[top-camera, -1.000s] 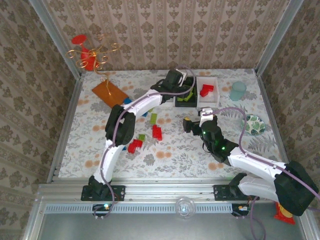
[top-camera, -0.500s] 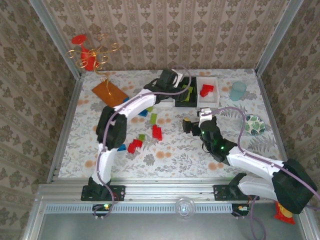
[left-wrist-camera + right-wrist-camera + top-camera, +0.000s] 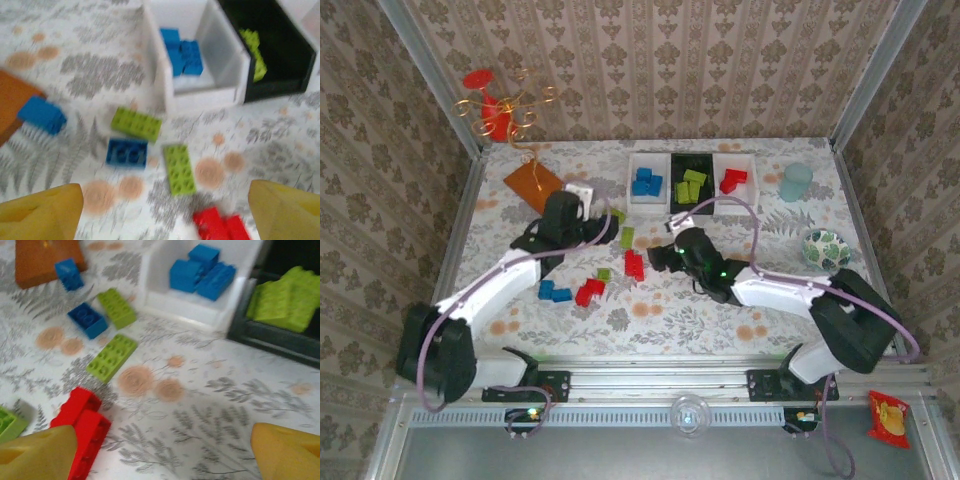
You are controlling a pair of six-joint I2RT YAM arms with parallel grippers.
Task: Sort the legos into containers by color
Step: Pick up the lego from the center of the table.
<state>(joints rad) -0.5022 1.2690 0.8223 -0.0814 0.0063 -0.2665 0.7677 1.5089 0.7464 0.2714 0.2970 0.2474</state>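
Three containers stand in a row at the back: a white one (image 3: 645, 185) with blue legos, a black one (image 3: 692, 180) with lime ones, a white one (image 3: 735, 180) with red ones. Loose legos lie in front: a lime one (image 3: 627, 237), red ones (image 3: 634, 264) (image 3: 588, 291), a blue one (image 3: 555, 292). My left gripper (image 3: 600, 222) (image 3: 165, 220) is open above a dark blue brick (image 3: 126, 152) and a lime one (image 3: 179, 168). My right gripper (image 3: 660, 256) (image 3: 165, 455) is open, a red brick (image 3: 82, 427) by its left finger.
A flat orange plate (image 3: 534, 183) lies at the back left, with a blue brick (image 3: 42, 114) at its edge. A pale blue cup (image 3: 796, 181) and a leaf-patterned bowl (image 3: 826, 248) sit at the right. A gold wire stand (image 3: 500, 105) stands in the back left corner.
The left arm has pulled back from over the containers to the loose bricks at the left. The right gripper has moved left, close to the red brick.
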